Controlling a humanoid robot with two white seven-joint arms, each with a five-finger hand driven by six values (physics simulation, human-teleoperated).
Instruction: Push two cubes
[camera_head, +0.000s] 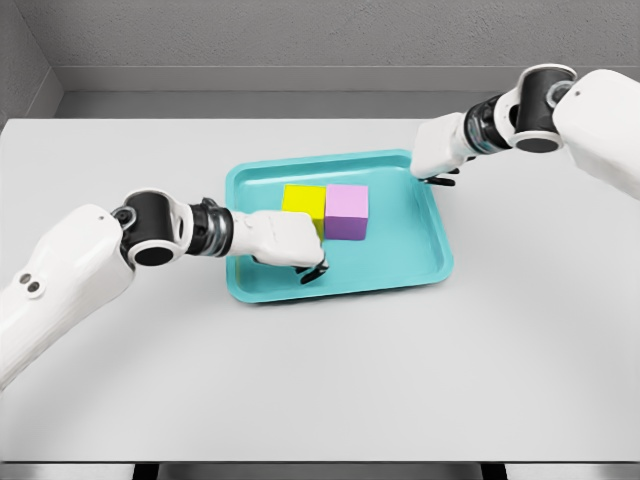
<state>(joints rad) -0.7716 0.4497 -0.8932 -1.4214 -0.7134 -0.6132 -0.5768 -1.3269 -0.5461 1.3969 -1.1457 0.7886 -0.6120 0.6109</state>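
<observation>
A teal tray (435, 235) lies on the white table (320, 380), a little right of the middle, its long side running left to right and slightly skewed. Two cubes stand inside it, side by side and touching: a yellow cube (304, 201) on the left and a pink cube (347, 211) on the right, both in the tray's upper middle part, apart from the rims. The left arm comes in from the lower left and reaches across the tray's left rim; the left hand (284, 240) sits inside the tray, just in front of and against the yellow cube, partly covering that cube's lower left face. Its fingers (313, 272) are curled under the palm with dark tips showing near the tray floor, and they grasp nothing. Whether the hand presses the yellow cube or only rests beside it cannot be told. The right arm enters from the upper right; the right hand (440, 152) hangs over the tray's upper right corner, well apart from the pink cube. Only its white back and a few dark fingertips near the rim show, so whether its fingers are spread or curled cannot be told. Behind the table stands a grey wall (300, 35).
</observation>
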